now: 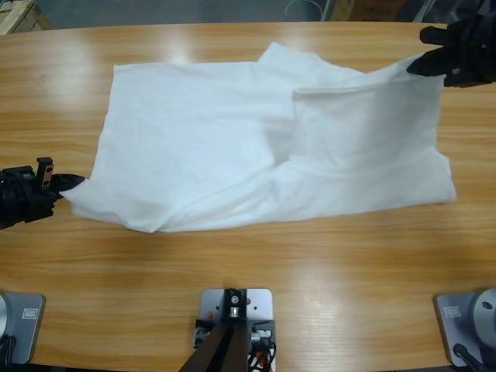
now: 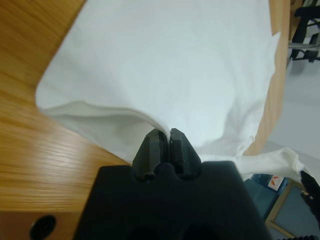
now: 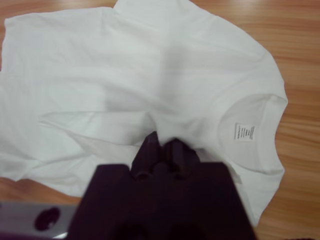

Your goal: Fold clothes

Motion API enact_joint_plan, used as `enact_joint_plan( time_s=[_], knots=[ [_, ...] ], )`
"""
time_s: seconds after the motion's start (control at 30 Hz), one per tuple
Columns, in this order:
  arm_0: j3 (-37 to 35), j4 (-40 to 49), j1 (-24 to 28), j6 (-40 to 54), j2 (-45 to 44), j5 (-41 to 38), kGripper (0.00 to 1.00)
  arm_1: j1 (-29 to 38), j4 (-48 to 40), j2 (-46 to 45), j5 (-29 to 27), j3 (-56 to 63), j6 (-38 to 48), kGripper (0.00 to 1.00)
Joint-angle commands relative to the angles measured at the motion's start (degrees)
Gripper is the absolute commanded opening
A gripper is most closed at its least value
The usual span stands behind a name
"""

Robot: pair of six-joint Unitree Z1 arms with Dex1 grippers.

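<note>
I've got the left gripper (image 1: 68,184) pinched shut on the T-shirt (image 1: 232,155) at its near-left corner and the right gripper (image 1: 418,66) clamped on its far-right edge — thin cloth, so an uneven pull could slip it free.

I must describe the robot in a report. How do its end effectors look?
Both are black. The left end effector has two short wedge-shaped jaws on a wide, blocky body with a round hole. The right end effector has the same build. No cables or markings show.
</note>
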Motion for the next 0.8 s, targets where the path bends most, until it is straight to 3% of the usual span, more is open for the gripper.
enact_joint_plan(
  time_s=[0.03, 0.33, 0.7, 0.8],
  knots=[
    [3.16, -1.87, 6.75, 0.99, 2.3, -1.49, 0.0, -1.26, -0.3, 4.23, 0.54, 0.25, -1.22, 0.0],
    [2.81, -11.54, 8.56, 2.78, 11.62, -4.57, 0.0, -1.34, -0.23, 4.53, 0.39, 0.74, -1.34, 0.0],
    [4.92, -11.51, 16.63, 7.46, 10.18, -8.14, 0.0, -3.81, -0.84, 5.53, 0.39, 0.48, -2.03, 0.0],
    [4.57, -15.48, 18.85, 9.95, 11.2, -8.15, 0.0, -3.9, -1.02, 5.92, 0.39, 0.46, -2.03, 0.0]
  ],
)
